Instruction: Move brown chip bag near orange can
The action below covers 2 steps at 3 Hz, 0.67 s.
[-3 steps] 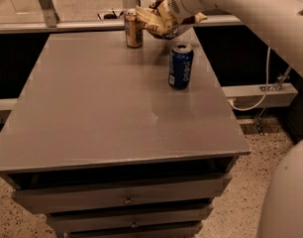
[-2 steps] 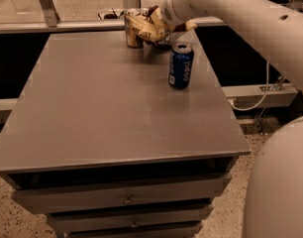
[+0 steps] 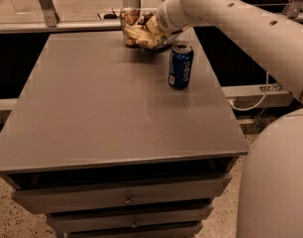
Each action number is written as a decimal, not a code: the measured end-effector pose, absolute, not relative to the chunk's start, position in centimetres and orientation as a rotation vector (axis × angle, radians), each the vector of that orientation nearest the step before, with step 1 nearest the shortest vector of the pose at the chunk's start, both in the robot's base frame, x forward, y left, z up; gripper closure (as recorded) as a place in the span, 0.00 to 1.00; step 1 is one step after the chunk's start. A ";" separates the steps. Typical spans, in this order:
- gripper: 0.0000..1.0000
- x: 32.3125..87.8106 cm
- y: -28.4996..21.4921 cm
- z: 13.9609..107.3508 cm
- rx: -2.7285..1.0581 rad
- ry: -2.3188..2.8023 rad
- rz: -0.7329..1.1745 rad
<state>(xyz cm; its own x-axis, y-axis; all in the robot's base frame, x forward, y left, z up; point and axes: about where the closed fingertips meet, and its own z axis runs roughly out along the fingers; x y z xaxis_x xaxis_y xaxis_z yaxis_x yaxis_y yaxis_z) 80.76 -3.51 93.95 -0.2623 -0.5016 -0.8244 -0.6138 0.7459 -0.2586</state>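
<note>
We've swung gripper w/ brown chip bag left; bag's now just beside orange can, far edge. Nearly done. Grip: can't tell.

Seen at the far edge of the grey table, right of centre, is the gripper. A blue Pepsi can is stood upright on the tabletop near the gripper, just to its right in view and closer to the camera, not touching it. The tabletop is spread out below and in front of the gripper. Drawer fronts with small knobs are stacked under the near edge, well apart from the gripper. A white cable is looped by a ledge lower right of the gripper. A metal rail is run behind, to the gripper's left. Speckled floor is seen bottom left.
</note>
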 end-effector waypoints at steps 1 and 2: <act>0.51 80.5 -3.5 93.2 -0.852 1.934 0.145; 0.20 79.8 -4.1 93.0 -0.849 1.944 0.141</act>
<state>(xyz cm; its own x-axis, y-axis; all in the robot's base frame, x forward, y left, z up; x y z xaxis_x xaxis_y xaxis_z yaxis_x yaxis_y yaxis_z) 79.78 -4.14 93.02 -0.2839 -0.5012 -0.8174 -0.6140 0.7498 -0.2465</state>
